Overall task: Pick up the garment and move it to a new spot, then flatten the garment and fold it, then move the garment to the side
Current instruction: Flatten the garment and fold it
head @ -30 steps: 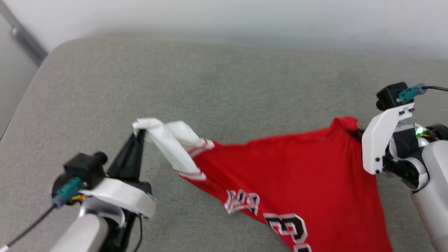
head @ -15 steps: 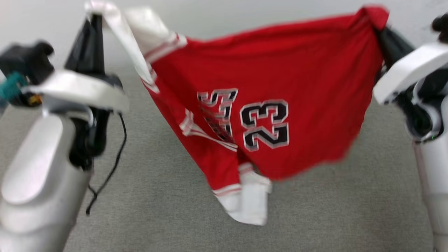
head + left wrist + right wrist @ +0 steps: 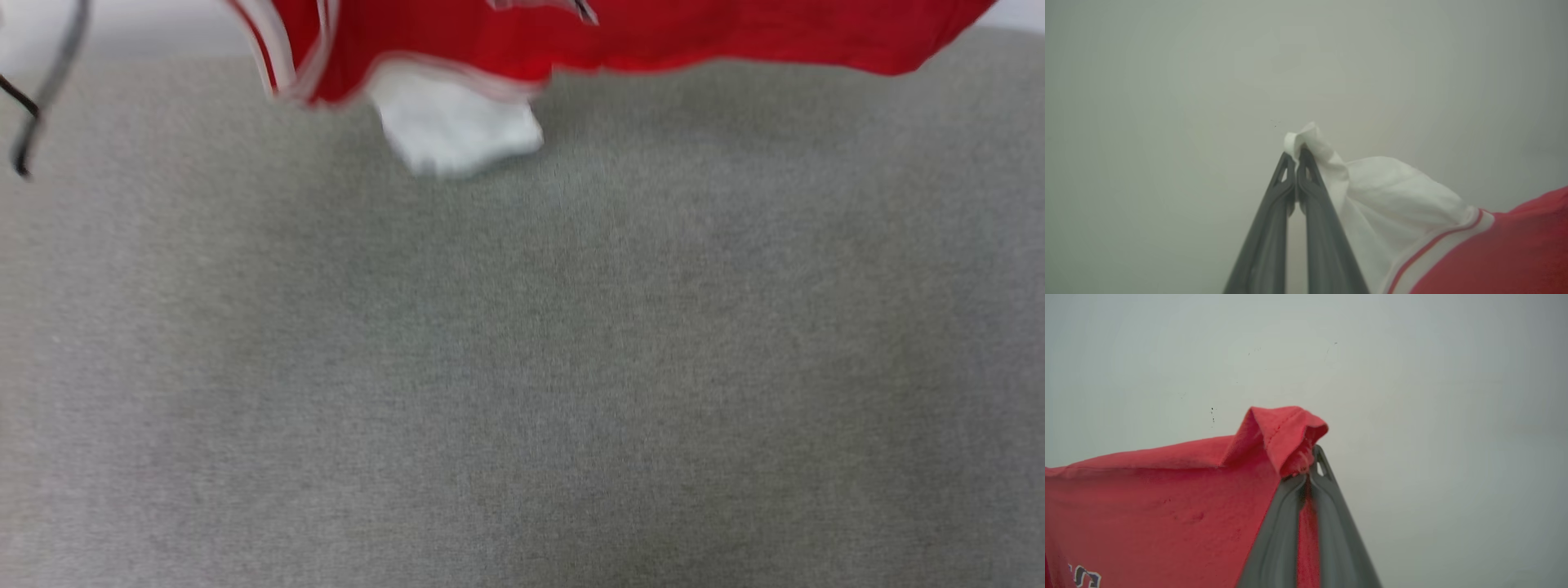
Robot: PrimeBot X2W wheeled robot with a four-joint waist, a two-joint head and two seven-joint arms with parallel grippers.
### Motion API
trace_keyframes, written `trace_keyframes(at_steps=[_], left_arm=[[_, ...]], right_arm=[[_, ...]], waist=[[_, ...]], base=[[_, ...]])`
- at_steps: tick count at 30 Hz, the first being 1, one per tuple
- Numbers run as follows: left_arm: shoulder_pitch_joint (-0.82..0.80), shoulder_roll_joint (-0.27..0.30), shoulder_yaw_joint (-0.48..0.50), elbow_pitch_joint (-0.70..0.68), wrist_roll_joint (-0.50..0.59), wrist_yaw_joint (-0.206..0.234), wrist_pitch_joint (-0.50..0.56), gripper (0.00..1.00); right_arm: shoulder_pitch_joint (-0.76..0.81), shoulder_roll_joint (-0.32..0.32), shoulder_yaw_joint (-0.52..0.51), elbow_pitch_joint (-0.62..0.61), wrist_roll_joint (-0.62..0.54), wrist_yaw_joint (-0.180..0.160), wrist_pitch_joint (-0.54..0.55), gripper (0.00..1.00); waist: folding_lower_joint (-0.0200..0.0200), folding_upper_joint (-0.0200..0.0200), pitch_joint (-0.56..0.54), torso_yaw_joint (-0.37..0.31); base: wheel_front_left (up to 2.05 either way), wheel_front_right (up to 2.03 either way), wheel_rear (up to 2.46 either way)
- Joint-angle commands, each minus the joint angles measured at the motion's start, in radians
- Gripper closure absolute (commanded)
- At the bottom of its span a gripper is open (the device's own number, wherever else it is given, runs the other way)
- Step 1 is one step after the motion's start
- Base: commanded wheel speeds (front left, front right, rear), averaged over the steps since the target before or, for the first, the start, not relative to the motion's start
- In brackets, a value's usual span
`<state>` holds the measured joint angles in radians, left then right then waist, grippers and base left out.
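My left gripper (image 3: 1296,153) was pinched closed on the garment (image 3: 1494,253). Its fingers were pressed together at mid-frame of the left wrist view, with a bunched tip of white sleeve (image 3: 1396,196) poking out over the tips. The sleeve draped to the lower right, then striped trim, then red cloth at the right edge. Pale wall (image 3: 1167,81) behind.

My right gripper (image 3: 1310,469) was likewise clamped on a folded red corner at the centre of the right wrist view, with a strip of red caught between the two fingers. Red cloth stretched off to the left edge, with a bit of black-outlined lettering at lower left.

Head view was blurred. The garment's lower edge hung along the top of the frame. A second sleeve end (image 3: 457,131) dangled left of centre over the grey fabric surface (image 3: 522,367); I could not tell if it touched. Black cable (image 3: 33,106) at upper left.
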<state>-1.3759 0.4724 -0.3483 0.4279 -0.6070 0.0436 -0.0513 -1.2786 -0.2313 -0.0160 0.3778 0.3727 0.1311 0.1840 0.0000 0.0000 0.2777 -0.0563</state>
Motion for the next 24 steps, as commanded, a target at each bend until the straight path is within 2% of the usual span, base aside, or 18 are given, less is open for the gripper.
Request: trace_keyframes(at_steps=[1, 8, 12, 24], left_arm=[[-0.053, 0.010, -0.001, 0.024, 0.013, -0.010, 0.003, 1.00], [-0.311, 0.023, -0.012, 0.147, 0.052, -0.040, 0.030, 1.00], [-0.402, 0.017, -0.020, 0.172, 0.063, -0.036, 0.047, 1.00], [-0.373, 0.002, -0.023, 0.227, 0.047, -0.033, 0.020, 1.00]], right_arm=[[-0.047, -0.005, 0.000, 0.016, -0.004, -0.001, -0.004, 1.00], [-0.282, -0.019, 0.015, 0.117, -0.001, -0.001, -0.030, 1.00], [-0.394, -0.038, 0.038, 0.174, 0.015, -0.001, -0.046, 1.00], [-0.487, -0.046, 0.142, 0.367, 0.081, -0.001, -0.114, 1.00]], waist=[[0.0000, 0.0000, 0.099, -0.013], [0.0000, 0.0000, 0.268, -0.022], [0.0000, 0.0000, 0.349, -0.020], [0.0000, 0.0000, 0.462, -0.020]], base=[[0.00, 0.00, 0.00], [0.00, 0.00, 0.00], [0.00, 0.00, 0.00], [0.00, 0.00, 0.00]])
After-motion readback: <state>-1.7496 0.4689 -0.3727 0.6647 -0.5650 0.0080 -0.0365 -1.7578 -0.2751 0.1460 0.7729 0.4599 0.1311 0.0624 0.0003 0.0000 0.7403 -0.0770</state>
